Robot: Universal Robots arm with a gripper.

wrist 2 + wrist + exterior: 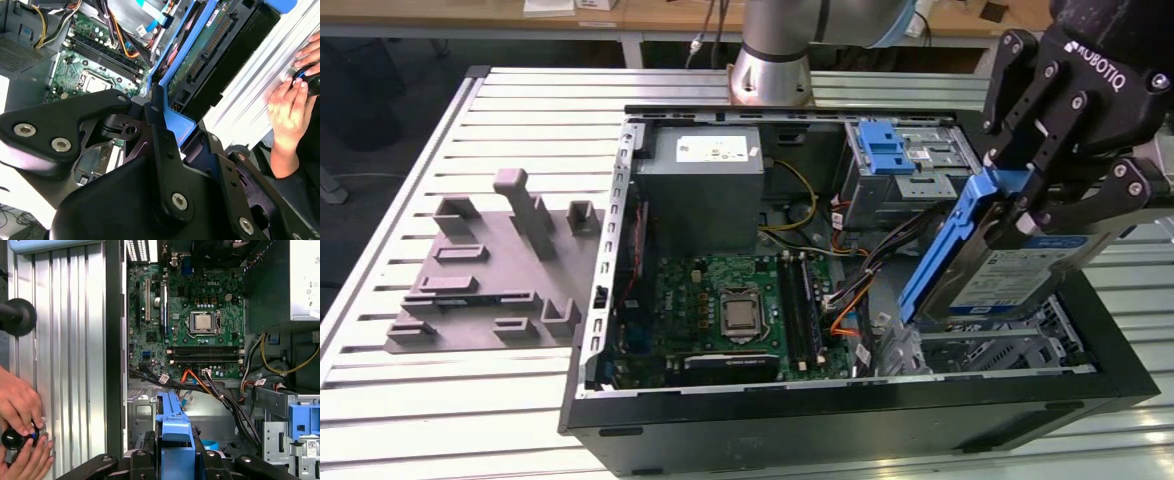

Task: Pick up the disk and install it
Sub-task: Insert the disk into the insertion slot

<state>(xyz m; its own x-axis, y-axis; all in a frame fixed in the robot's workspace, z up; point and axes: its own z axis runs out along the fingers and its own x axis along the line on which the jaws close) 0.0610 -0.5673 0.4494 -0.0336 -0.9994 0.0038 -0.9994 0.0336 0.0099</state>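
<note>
Black two-finger gripper (1058, 205) clenched the flat silver-grey disk (1003, 280) by its blue plastic frame; the disk hung steeply tilted, long axis slanting down toward the perforated silver metal bay (1003, 350) just below.

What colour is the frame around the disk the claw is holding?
Blue. The frame of the disk shows best in the exterior view.

Showing a blue-framed silver-grey disk (1007, 278), a black gripper (1062, 212), a green motherboard (727, 300) and a pale, ribbed table (480, 400).
</note>
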